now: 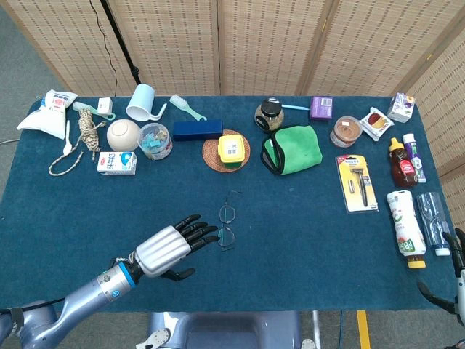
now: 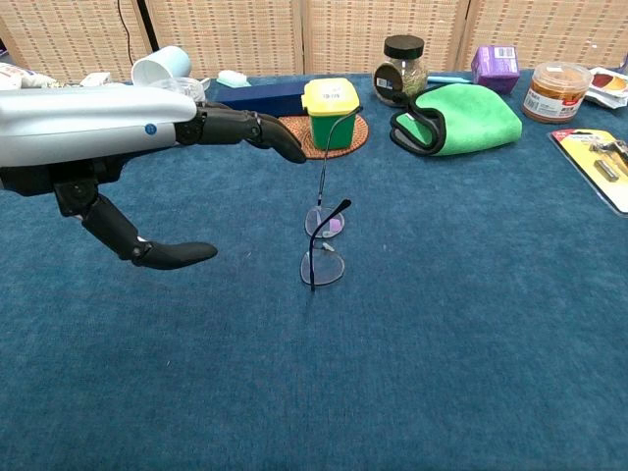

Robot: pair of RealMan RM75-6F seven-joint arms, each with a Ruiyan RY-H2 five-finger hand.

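Observation:
A pair of thin-framed glasses lies unfolded on the blue table cloth near the middle. My left hand hovers just left of them, fingers stretched out and apart, thumb hanging below, holding nothing. Its fingertips nearly reach the nearer lens in the head view. My right hand shows only at the lower right corner of the head view, off the table's edge, fingers spread, empty.
Behind the glasses stand a yellow box on a woven coaster, a green cloth, a dark blue case, jars, a milk carton and a bowl. A razor pack and bottles line the right side.

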